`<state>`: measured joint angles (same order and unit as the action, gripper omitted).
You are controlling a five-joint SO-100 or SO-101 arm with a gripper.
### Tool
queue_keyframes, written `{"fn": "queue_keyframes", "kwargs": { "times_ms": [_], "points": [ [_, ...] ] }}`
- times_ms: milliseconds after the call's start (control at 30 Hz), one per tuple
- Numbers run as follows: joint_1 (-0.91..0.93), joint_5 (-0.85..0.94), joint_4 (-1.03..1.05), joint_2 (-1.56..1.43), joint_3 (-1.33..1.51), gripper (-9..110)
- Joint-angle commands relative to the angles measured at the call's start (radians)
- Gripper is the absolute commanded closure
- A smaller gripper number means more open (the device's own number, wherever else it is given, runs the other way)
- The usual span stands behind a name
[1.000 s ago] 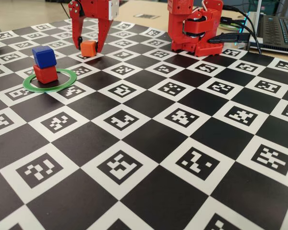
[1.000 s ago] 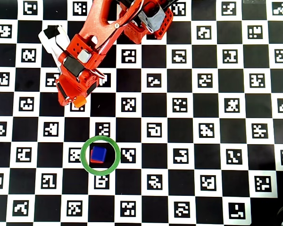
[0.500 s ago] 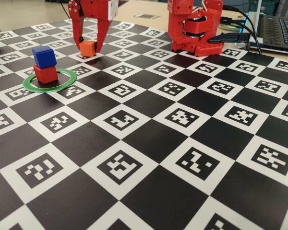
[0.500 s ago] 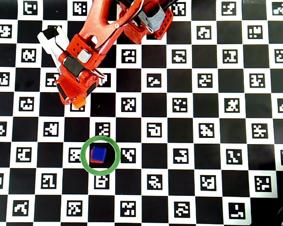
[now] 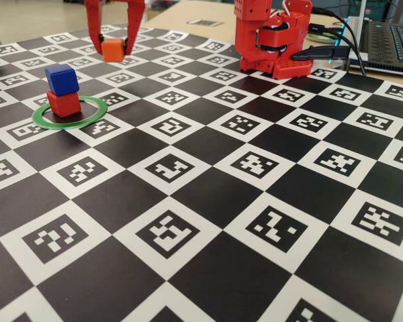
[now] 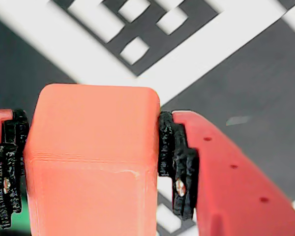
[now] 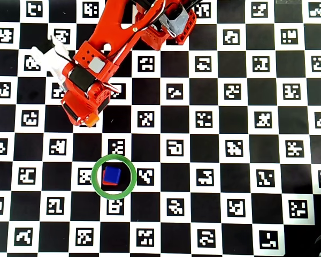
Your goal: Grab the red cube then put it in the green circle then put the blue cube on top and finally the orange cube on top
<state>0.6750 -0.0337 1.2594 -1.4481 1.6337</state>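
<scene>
Gripper pinching the orange cube between its two fingers; wrist view shows black pads pressed flat against opposite cube faces, cube square in the grasp, no visible tilt. Cube appears clear of the checkerboard mat in the fixed view, lifted

Blue cube sits on the red cube, both inside the green circle; blue turned slightly relative to red. Overhead: stack roughly centred in the ring, only a sliver of red showing under the blue

Key relation: overhead view puts the held cube above and a little left of the stack, well apart, with about one board square between. Judgement: carry runs down-frame and slightly right, at a height clearing the blue top, then a straight descent

Risk, as judged: two-cube stack is narrow; an off-centre set-down or a sideways nudge could topple it
</scene>
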Motion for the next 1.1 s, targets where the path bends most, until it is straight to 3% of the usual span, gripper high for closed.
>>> {"fn": "queue_keyframes", "kwargs": {
  "times_ms": [0,200,533,1067],
  "points": [
    [-0.051,0.104,0.078,0.020,-0.239,90],
    [-0.152,0.259,0.187,0.109,-0.474,90],
    [-0.296,0.353,0.308,0.291,-0.813,91],
    [-0.287,0.360,0.265,0.405,-0.896,91]
  ]
}}
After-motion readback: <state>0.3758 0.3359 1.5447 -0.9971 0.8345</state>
